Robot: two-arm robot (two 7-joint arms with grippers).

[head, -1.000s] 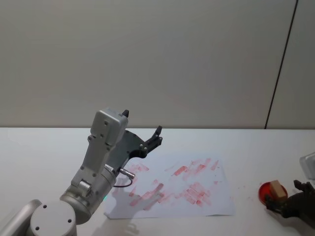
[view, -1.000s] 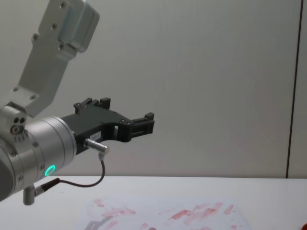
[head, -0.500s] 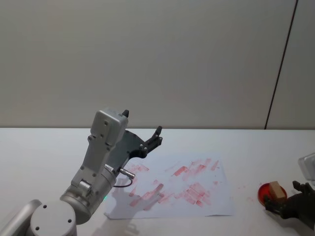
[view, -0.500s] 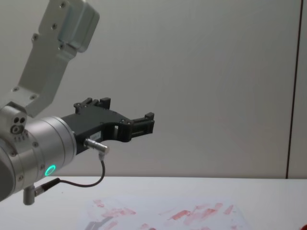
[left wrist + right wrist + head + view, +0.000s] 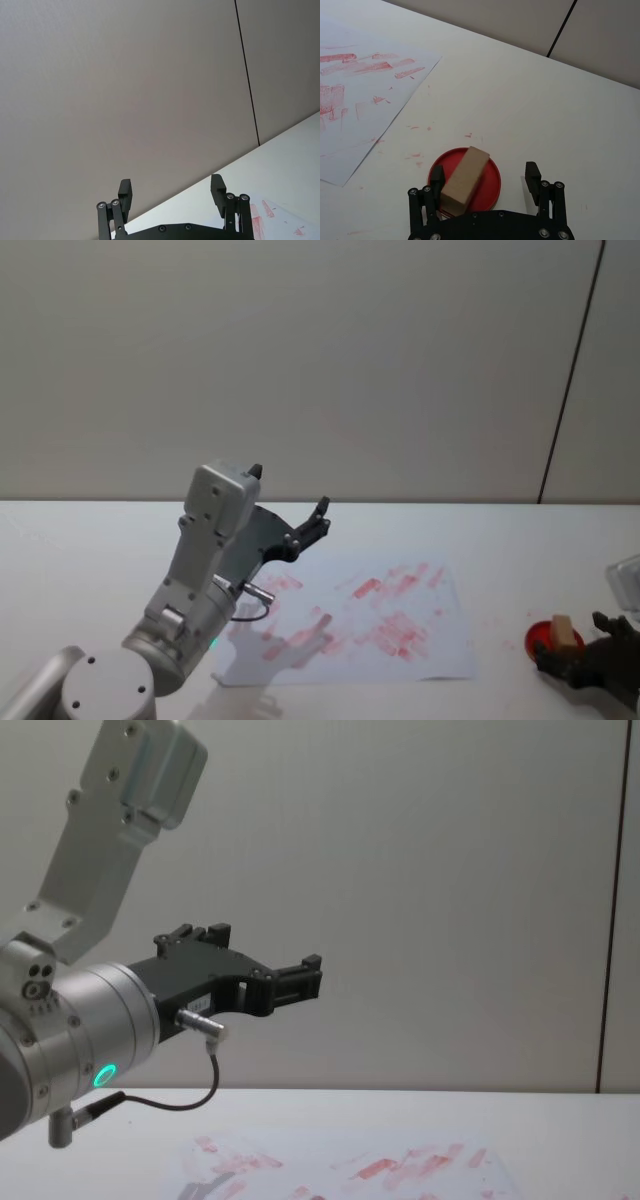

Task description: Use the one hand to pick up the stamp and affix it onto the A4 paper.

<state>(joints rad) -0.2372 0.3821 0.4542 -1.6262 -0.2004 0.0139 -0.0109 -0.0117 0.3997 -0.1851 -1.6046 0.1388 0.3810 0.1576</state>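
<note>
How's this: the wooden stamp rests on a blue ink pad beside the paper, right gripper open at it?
The ink pad is red, not blue; the right wrist view shows it. The wooden stamp rests on it beside the A4 paper, right gripper open at it.

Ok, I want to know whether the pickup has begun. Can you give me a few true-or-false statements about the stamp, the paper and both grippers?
1. The stamp lies on a round red ink pad. True.
2. The right gripper is shut on the stamp. False: the right gripper is open, with a finger on either side of the stamp.
3. The A4 paper already carries red marks. True.
4. The left gripper holds the stamp. False: the left gripper is open and empty, raised well above the table.
5. The ink pad sits on the paper. False: it rests on the bare table, beside the paper's edge.
</note>
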